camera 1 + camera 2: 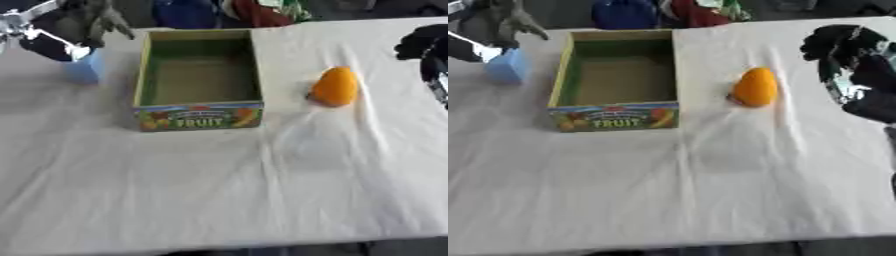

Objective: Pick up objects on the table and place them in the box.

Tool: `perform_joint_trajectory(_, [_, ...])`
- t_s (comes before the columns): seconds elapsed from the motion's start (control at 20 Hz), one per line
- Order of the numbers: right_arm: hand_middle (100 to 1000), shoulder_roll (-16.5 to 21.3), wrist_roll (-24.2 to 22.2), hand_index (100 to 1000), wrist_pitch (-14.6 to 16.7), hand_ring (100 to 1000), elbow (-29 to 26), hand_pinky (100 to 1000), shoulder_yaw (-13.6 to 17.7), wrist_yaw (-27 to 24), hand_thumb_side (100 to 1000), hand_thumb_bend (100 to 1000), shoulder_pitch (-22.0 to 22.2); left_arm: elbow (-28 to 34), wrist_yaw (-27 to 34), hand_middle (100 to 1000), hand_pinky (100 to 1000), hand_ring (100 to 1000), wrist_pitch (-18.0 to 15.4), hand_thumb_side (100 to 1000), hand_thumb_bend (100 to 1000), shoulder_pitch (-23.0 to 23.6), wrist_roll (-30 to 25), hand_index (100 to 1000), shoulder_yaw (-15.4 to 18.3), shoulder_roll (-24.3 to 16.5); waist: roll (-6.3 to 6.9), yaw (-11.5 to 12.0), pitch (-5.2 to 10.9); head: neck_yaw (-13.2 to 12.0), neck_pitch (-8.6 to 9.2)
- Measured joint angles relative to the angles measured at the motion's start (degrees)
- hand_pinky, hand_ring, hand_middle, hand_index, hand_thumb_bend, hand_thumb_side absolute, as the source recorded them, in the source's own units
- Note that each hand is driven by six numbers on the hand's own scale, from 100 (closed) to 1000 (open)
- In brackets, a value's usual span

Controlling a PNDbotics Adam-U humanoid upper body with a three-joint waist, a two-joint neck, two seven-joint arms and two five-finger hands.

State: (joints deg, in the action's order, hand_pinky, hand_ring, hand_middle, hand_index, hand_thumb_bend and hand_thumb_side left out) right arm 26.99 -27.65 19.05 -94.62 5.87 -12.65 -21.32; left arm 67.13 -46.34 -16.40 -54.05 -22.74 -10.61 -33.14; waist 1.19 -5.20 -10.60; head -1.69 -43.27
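Note:
An open cardboard box (199,116) with FRUIT printed on its front wall stands at the upper middle of the table, and its inside looks empty. To its right an orange fruit (335,86) lies on the white cloth. A light blue block (85,69) sits left of the box. My left hand (83,22) hangs above that block, pointing nearly sideways and holding a grey toy animal; whether it touches the block is unclear. Over the table's right edge, well right of the fruit, is my right hand (855,60), dark and blurred.
The white cloth (219,190) is wrinkled and reaches the near table edge. Blue (626,13) and red (697,12) things lie beyond the far edge, behind the box.

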Motion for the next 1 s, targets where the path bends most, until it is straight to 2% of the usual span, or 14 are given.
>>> perform_joint_trajectory(0.25, [724,-0.1,-1.2,821,0.0,775,0.0,768,-1.1,-0.4,297,100,-0.9,-3.3,-4.2,362,484,386,-1.6,243,100,-2.3,0.8,563,-1.9,5.7,0.16,-2.5,-0.03,-1.4,0.05])
perform_joint_trajectory(0.5, [724,-0.6,-1.9,821,0.1,775,0.0,768,-1.7,-0.5,306,100,-1.0,-6.8,-7.1,374,492,397,-3.5,283,100,-2.9,0.9,582,-3.0,10.2,0.17,-3.9,-0.42,-2.2,0.09])
perform_joint_trajectory(0.7, [724,-0.9,-2.0,821,0.1,775,0.0,768,-1.7,-0.5,318,100,-1.1,-7.9,-8.1,385,500,408,-5.3,310,100,-2.6,-0.9,593,-4.3,11.5,0.19,-4.1,-0.56,-2.2,0.12])
perform_joint_trajectory(1.0, [723,-1.0,-2.1,821,0.1,776,0.0,768,-1.7,-0.5,320,100,-1.1,-8.0,-8.1,405,520,427,-7.0,353,160,-1.4,-3.8,620,-6.3,11.6,0.4,-3.9,-0.68,-1.8,0.58])
